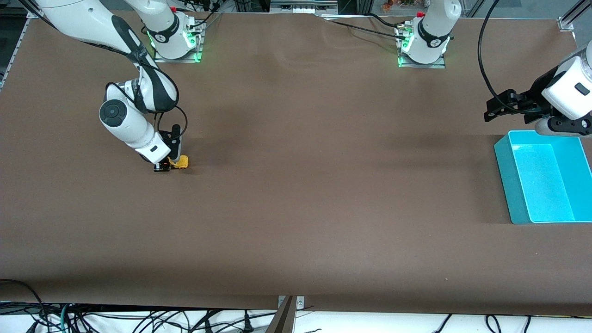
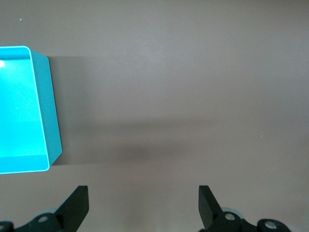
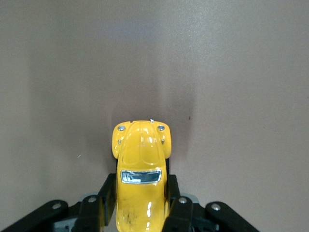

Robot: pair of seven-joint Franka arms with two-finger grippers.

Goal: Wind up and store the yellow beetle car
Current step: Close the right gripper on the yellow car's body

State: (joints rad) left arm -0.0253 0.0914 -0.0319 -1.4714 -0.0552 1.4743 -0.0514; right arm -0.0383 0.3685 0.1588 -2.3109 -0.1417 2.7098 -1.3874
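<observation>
The right gripper [image 1: 169, 165] is down at the table [image 1: 296, 194] toward the right arm's end, fingers clamped on the sides of the yellow car [image 3: 140, 169], whose wheels seem to rest on the surface. The left gripper [image 2: 144, 208] waits spread wide, just beside a teal bin [image 1: 505, 180].

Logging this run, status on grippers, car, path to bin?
Right gripper shut on the small yellow beetle toy car, down at the table. Left gripper open, waiting beside the cyan plastic bin. Nothing in the way.
</observation>
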